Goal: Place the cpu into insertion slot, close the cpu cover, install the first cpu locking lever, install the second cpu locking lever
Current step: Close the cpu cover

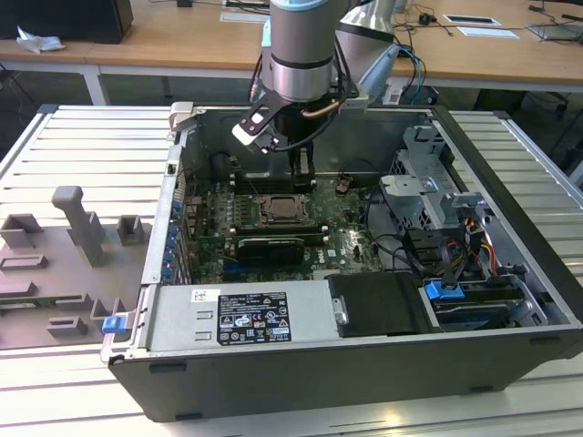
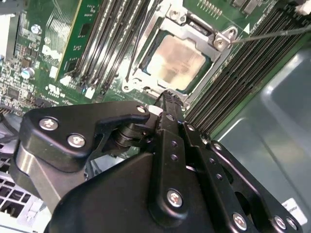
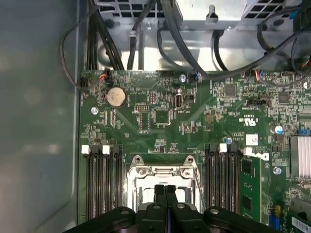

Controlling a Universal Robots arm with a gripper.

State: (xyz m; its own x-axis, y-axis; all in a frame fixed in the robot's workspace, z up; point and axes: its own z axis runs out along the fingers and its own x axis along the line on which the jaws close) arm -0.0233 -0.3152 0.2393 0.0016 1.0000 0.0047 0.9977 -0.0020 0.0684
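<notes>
- Second wrist view gives us the hand (image 2: 168, 97) with its two fingers (image 2: 171, 121) pressed together and nothing held between them; both wrist views agree on that.
- Its tip hangs over the near edge of the slot (image 1: 266, 211); whether it touches the metal there, we cannot tell.
- The cpu (image 2: 177, 60) lies flat in that slot, silvery top up, just past the fingertip and lower down.
- The cover (image 2: 187, 31) looks to us to be folded down around the chip, its window framing the metal top.
- A thin metal rod (image 2: 272, 33), which we take for a locking lever, runs from the socket's corner out over the memory slots (image 2: 243, 73), its long axis pointing away from the hand.
- From the exterior view we see the hand upright over the green board (image 1: 346, 237), inside the open computer case (image 1: 510, 182) lying on the slatted tabletop (image 1: 82, 146).
</notes>
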